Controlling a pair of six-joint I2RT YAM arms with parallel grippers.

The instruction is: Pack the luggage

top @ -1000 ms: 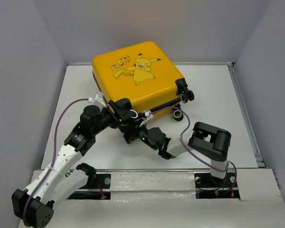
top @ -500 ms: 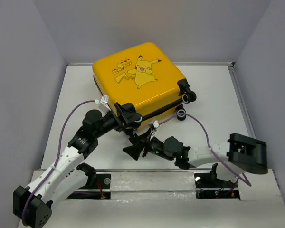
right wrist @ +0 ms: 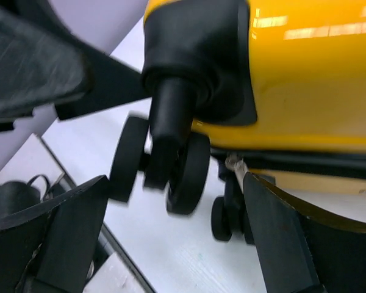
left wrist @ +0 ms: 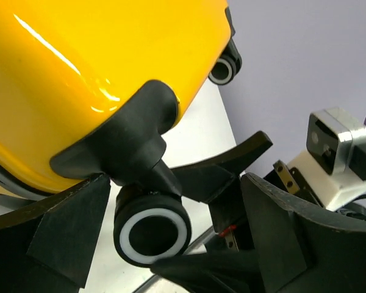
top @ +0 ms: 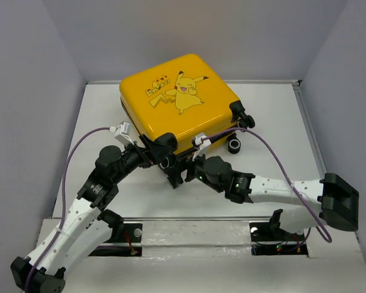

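The luggage (top: 195, 119) lies flat on the white table (top: 280, 152) with its cartoon print facing up. Both grippers meet at its near corner. My left gripper (top: 161, 155) is open around a black-and-white caster wheel (left wrist: 151, 229), its fingers (left wrist: 67, 235) apart from the wheel on both sides, and yellow shell (left wrist: 79, 67) fills the view above. My right gripper (top: 182, 173) is open just below that corner. In the right wrist view a black caster (right wrist: 186, 165) hangs under the yellow shell (right wrist: 311, 73), blurred, between the wide-spread fingers (right wrist: 287, 244).
Grey walls close in the table on the left, right and back. A metal rail (top: 189, 221) runs along the near edge by the arm bases. Purple cables (top: 274, 165) loop over both arms. Another caster (top: 235, 145) sits at the case's right front side.
Both grippers have opened, the right one from shut. The right arm has stretched out low to the right. The case has shifted very slightly to the right.
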